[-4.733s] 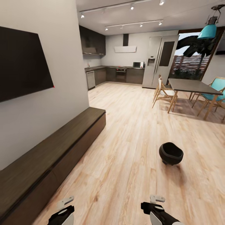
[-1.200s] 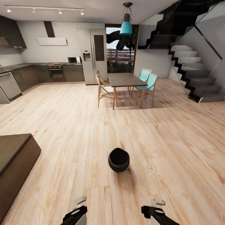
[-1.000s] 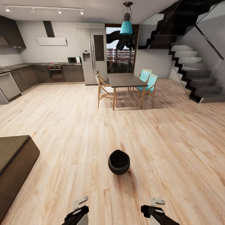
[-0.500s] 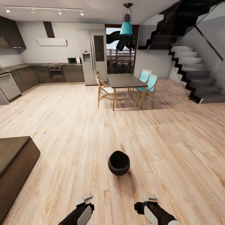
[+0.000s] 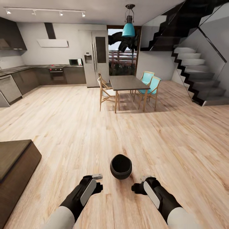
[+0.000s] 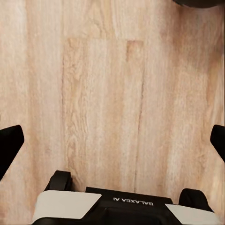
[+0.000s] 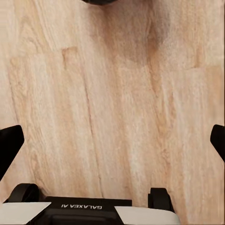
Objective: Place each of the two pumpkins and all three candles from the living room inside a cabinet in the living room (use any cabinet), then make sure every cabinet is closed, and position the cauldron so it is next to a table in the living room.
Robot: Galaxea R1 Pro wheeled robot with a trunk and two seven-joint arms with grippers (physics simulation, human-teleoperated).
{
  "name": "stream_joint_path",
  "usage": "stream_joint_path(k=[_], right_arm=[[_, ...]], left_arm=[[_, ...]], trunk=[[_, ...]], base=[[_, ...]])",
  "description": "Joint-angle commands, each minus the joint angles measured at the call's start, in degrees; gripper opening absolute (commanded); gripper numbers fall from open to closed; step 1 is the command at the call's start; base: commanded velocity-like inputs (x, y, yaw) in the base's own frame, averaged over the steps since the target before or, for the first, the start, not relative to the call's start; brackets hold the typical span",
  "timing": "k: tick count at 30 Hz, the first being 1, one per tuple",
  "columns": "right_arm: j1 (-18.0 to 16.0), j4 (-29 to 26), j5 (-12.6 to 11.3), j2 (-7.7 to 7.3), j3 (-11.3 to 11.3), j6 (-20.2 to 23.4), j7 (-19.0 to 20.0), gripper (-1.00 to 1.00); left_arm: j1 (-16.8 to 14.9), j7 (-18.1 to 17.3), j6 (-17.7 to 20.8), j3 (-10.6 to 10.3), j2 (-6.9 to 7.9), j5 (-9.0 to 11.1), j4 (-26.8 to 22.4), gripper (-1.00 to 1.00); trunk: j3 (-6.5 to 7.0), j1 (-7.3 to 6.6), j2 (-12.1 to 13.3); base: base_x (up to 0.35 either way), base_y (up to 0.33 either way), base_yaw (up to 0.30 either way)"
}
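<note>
The black cauldron [image 5: 121, 166] stands upright on the wood floor just ahead of me, its wide mouth facing up. My left gripper [image 5: 98, 182] hangs low to its left and my right gripper [image 5: 137, 184] to its right, both a little short of it and not touching. Both are open with nothing between the fingers. In the left wrist view the gripper [image 6: 112, 140] looks down at bare floor, with the cauldron's edge [image 6: 197, 2] at the frame border. The right wrist view shows the same for that gripper [image 7: 112, 140] and the cauldron's rim [image 7: 99, 1]. The dark-brown cabinet [image 5: 14, 159] ends at my left, closed. The pumpkins and candles are out of view.
A dark dining table [image 5: 127, 82] with wooden and teal chairs [image 5: 149, 83] stands further ahead. The kitchen [image 5: 38, 74] lies at the back left and a staircase [image 5: 197, 73] rises on the right. Open wood floor [image 5: 178, 143] surrounds the cauldron.
Over the last second both arms have reached forward and now flank the cauldron. The cauldron has not moved. Earlier the whole view swung to the right, away from the cabinet wall.
</note>
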Motion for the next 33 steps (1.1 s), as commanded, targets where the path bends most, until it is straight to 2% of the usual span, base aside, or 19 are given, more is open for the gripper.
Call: stream_joint_path(k=[1, 5, 8, 10, 14, 21, 33], right_arm=[[-1.17, -0.15, -0.68, -0.01, 0.14, 1.19, -2.07, 1.0], [-4.61, -0.21, -1.04, 0.24, -0.34, 4.59, -5.37, 1.0], [-5.68, -0.14, -1.08, 0.22, -0.62, 5.27, -6.14, 1.0], [-5.84, -0.1, -0.93, 0.28, -0.67, 5.26, -6.29, 1.0], [-5.94, -0.13, -1.04, 0.19, -0.69, 5.06, -6.31, 1.0], [-5.95, -0.14, -1.23, 0.12, -0.7, 5.1, -6.18, 1.0], [-5.95, -0.14, -1.26, 0.56, -0.7, 5.09, -5.96, 1.0]], left_arm=[[-1.74, 0.6, 1.12, -0.2, 0.03, 0.64, -0.04, 1.0], [-5.93, 0.65, 3.01, -0.2, 0.11, 0.62, 0.18, 1.0], [-7.24, 0.59, 2.9, -0.29, 0.0, 0.51, 0.69, 1.0], [-7.45, 0.53, 2.14, -0.26, 0.11, 0.46, 1.58, 1.0], [-7.58, 0.23, -1.77, -0.33, 0.14, 0.37, 2.4, 1.0], [-7.59, -0.18, -3.33, -0.5, -0.04, 0.55, 1.82, 1.0], [-7.59, -0.22, -4.51, -0.55, -0.52, 0.72, 1.86, 1.0]], trunk=[[0.12, -0.22, 0.38], [0.83, -1.1, 1.98], [1.37, -1.76, 3.18], [1.73, -2.2, 3.99], [2.45, -3.08, 5.59], [2.45, -3.08, 5.59], [2.45, -3.08, 5.59]], base=[[0.0, 0.0, 0.0], [0.0, 0.0, 0.0], [0.0, 0.0, 0.0], [0.0, 0.0, 0.0], [0.0, 0.0, 0.0], [0.013, 0.0, 0.0], [0.313, -0.022, 0.0]])
